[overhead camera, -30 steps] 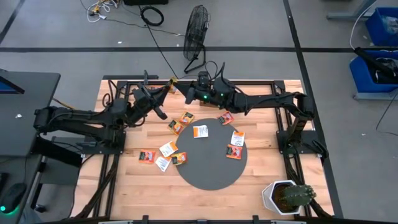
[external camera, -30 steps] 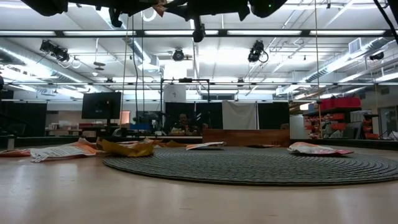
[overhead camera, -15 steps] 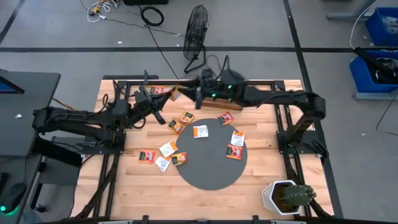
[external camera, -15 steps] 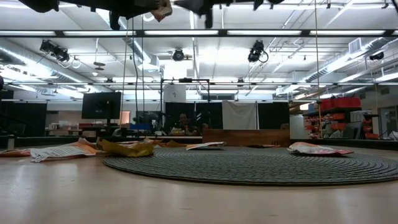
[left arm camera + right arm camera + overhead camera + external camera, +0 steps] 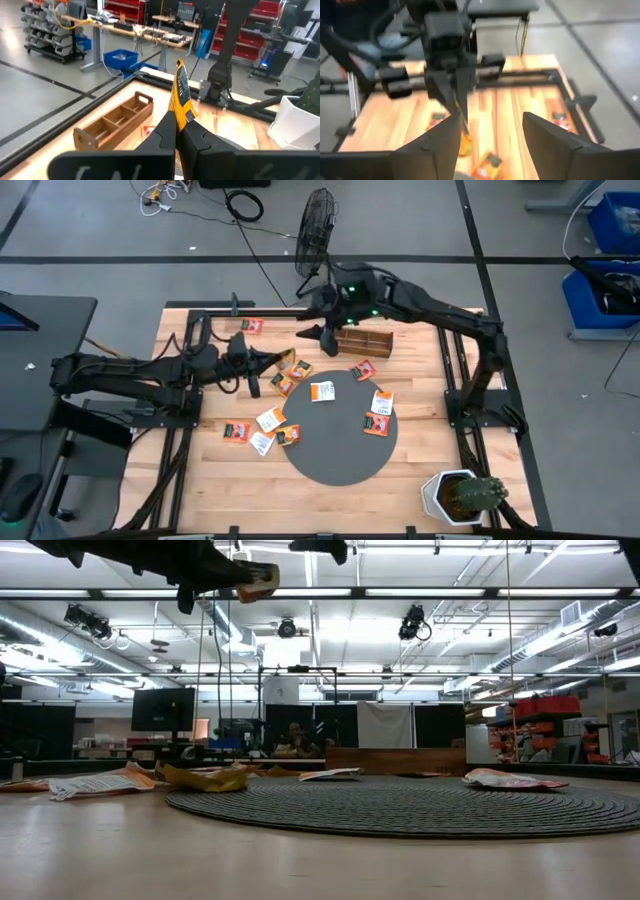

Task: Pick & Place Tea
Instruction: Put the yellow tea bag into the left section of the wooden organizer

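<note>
My left gripper (image 5: 268,361) hovers over the table's left half, shut on an orange tea sachet (image 5: 180,95), which also shows high up in the low view (image 5: 262,582). My right gripper (image 5: 490,145) stands open and empty above the far middle of the table (image 5: 314,332), facing the left gripper. Several more tea sachets lie flat: one near the far edge (image 5: 250,326), some on the wood (image 5: 237,430), some on the round dark mat (image 5: 340,450). The brown wooden compartment tray (image 5: 362,340) rests beyond the mat. My left gripper pinches the sachet's lower edge (image 5: 176,116) between its two fingers. The fingers reach out about level, from the table's left. The sachet stands on edge beyond the fingertips (image 5: 172,125), lifted clear of the table.
A white pot with a cactus (image 5: 462,495) stands at the near right corner. A black fan (image 5: 318,220) stands on the floor beyond the far edge. Black frame rails (image 5: 455,370) run along the table's sides.
My right gripper has opened, let go of the orange sachet and turned, uncovering the wooden tray. My left gripper keeps the sachet and has carried it down and toward the near edge.
</note>
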`<state>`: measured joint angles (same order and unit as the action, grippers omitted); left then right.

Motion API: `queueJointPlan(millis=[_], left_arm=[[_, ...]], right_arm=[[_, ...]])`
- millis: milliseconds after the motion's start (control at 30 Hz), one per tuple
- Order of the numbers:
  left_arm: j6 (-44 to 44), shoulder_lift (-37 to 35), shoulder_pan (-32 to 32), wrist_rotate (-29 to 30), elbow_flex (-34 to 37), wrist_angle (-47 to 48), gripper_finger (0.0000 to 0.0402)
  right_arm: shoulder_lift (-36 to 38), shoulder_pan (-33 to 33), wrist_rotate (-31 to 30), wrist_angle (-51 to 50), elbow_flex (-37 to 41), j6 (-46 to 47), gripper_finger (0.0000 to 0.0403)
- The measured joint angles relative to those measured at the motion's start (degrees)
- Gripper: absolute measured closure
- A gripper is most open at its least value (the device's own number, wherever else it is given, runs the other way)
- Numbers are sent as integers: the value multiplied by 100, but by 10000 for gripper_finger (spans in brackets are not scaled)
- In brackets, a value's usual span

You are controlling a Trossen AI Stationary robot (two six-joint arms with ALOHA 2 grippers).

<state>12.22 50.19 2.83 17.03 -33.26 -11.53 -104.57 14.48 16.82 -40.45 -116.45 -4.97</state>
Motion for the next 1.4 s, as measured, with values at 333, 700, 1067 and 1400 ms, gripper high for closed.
queueJointPlan(millis=[333, 700, 1067, 1400], left_arm=[[321, 0, 0, -226, 0, 435, 399], [408, 0, -18, -487, 0, 446, 399], [377, 0, -20, -488, 0, 444, 399], [369, 0, -15, -602, -2, 449, 396]], right_arm=[[-832, -386, 327, -412, -347, -304, 195], [-1048, -459, 198, -394, -349, -331, 198], [-1048, -454, 166, -714, -349, -586, 295], [-1048, -443, -5, -793, -349, -541, 397]])
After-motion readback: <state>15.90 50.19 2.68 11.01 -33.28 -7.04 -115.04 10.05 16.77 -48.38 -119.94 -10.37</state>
